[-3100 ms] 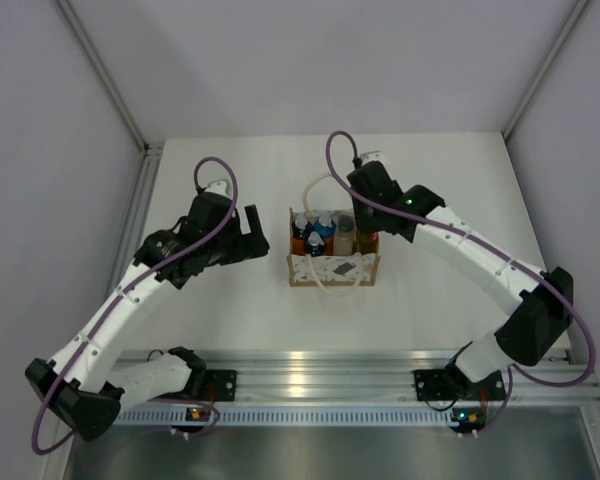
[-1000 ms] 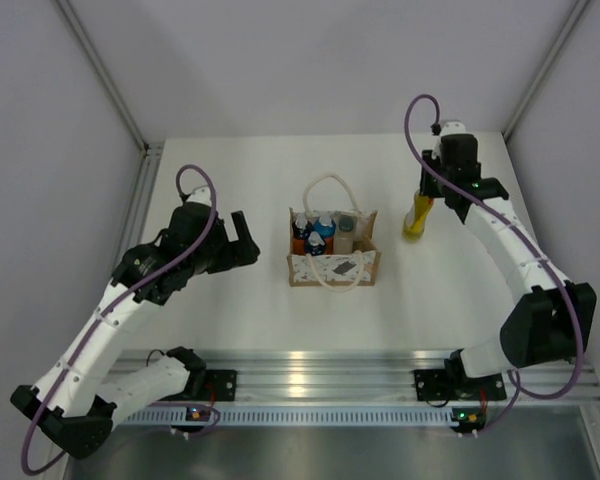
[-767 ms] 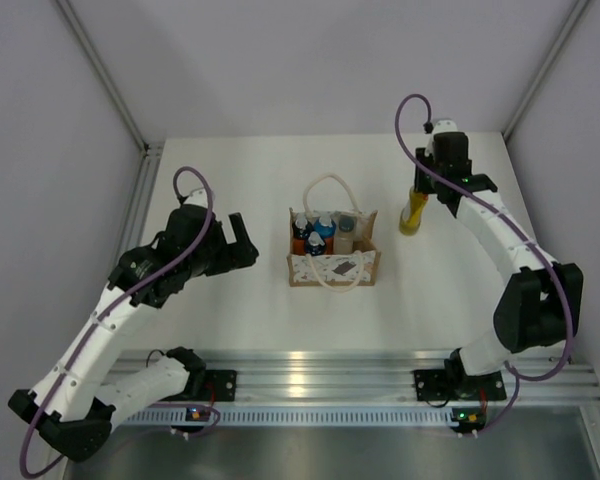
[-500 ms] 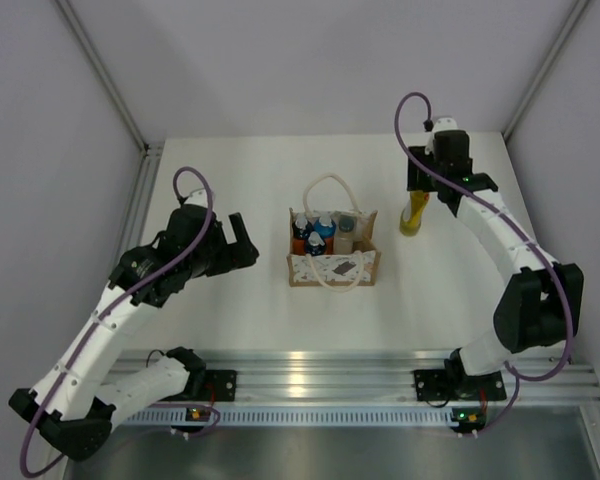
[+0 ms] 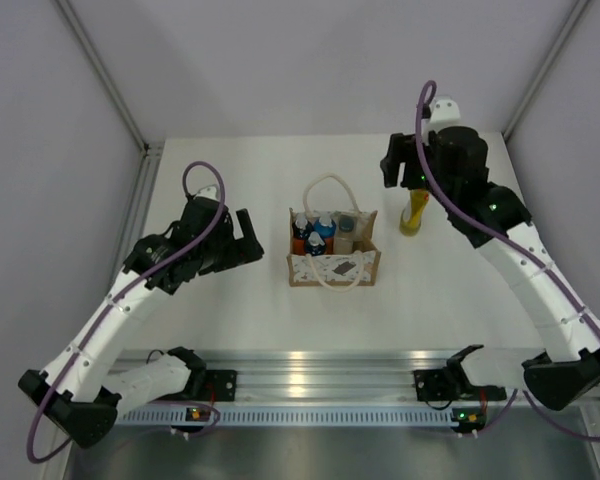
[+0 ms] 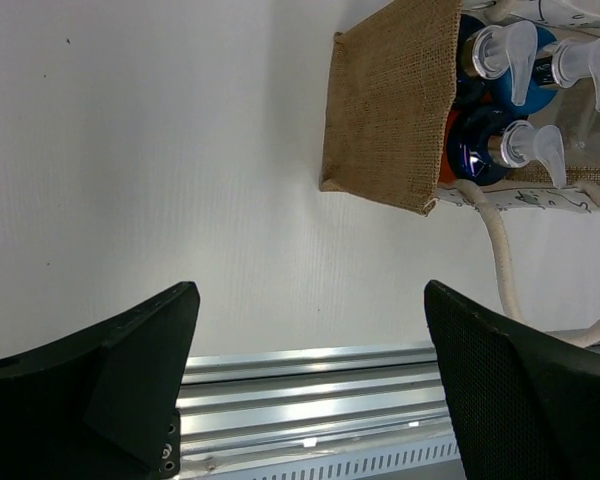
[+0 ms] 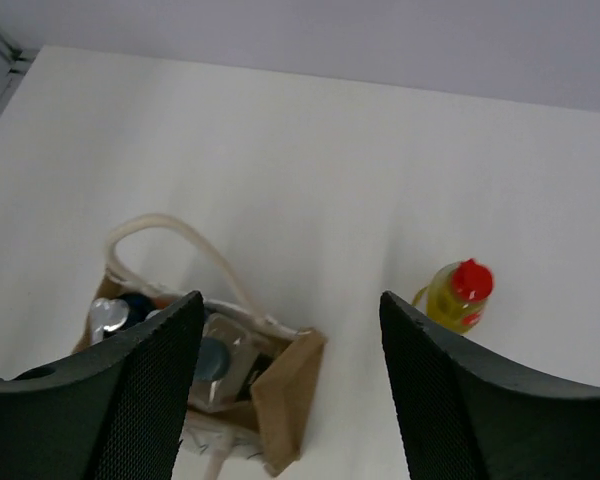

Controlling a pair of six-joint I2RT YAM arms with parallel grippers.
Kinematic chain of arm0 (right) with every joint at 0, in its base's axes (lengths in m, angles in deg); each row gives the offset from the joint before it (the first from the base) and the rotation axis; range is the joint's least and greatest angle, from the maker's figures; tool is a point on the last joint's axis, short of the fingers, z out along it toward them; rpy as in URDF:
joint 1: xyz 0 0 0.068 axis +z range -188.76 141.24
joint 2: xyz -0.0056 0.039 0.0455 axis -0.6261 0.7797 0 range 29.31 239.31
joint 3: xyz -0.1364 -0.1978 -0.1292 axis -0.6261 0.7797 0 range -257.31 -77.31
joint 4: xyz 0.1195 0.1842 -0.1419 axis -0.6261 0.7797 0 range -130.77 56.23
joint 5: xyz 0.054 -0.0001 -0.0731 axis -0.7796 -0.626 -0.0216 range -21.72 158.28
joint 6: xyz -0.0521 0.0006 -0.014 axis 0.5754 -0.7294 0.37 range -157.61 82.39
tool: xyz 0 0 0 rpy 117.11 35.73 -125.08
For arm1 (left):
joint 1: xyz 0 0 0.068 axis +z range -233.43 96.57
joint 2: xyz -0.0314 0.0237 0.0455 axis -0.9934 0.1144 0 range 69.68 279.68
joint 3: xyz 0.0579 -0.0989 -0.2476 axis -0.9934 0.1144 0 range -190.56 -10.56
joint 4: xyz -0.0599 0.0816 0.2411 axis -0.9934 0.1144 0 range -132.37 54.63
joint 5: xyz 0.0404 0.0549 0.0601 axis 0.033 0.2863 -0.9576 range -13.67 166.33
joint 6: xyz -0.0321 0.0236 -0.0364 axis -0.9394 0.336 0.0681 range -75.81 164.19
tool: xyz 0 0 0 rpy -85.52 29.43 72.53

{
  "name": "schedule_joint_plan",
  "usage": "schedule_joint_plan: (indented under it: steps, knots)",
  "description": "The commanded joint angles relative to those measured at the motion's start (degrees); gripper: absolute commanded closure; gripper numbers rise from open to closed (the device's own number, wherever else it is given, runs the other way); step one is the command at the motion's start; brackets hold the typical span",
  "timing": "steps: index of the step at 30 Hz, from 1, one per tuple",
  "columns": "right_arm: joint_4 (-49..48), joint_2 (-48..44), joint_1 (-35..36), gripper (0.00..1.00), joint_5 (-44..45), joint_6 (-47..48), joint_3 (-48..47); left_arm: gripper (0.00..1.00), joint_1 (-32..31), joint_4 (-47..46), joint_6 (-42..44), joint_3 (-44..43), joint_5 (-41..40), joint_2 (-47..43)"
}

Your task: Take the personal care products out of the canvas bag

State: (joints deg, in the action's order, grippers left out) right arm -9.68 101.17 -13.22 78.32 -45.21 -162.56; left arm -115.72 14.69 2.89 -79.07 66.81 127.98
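Observation:
The canvas bag (image 5: 332, 258) stands mid-table, tan with cream rope handles; it also shows in the left wrist view (image 6: 390, 110) and the right wrist view (image 7: 285, 390). Inside are three blue and orange bottles with white pump tops and a whitish bottle with a dark grey cap (image 5: 346, 231). The slim yellow bottle with a red cap (image 5: 415, 216) stands upright on the table to the right of the bag, also in the right wrist view (image 7: 460, 295). My right gripper (image 5: 402, 160) is open and empty, raised above and left of the yellow bottle. My left gripper (image 5: 246, 238) is open and empty, left of the bag.
A metal rail (image 5: 310, 365) runs along the table's near edge. Grey walls with metal posts (image 5: 105, 75) enclose the left, back and right sides of the white table.
My right gripper carried the yellow bottle from the bag to the table's right side, let go of it and rose away to the left. My left gripper stayed nearly in place.

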Motion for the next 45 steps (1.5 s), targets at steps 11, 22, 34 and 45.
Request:
schedule_joint_plan:
  steps: [11, 22, 34, 45]
  knots:
    - [14.17, 10.14, 18.14, 0.37, 14.3, -26.24, 0.44, 0.01, -0.14, -0.37, -1.42, 0.22, -0.41, 0.59]
    - [16.19, 20.34, 19.9, 0.39, 12.11, -30.19, -0.97, 0.01, -0.14, -0.28, -1.15, 3.82, -1.11, -1.7]
    - [16.11, 25.0, 19.99, 0.41, 14.74, -31.34, -1.93, 0.01, -0.14, -0.28, 0.87, 4.0, -1.73, -1.18]
    - [15.93, 28.42, 19.11, 0.44, 17.29, -32.22, -0.27, 0.02, -0.14, -0.28, 2.89, 3.03, -2.08, -0.47]
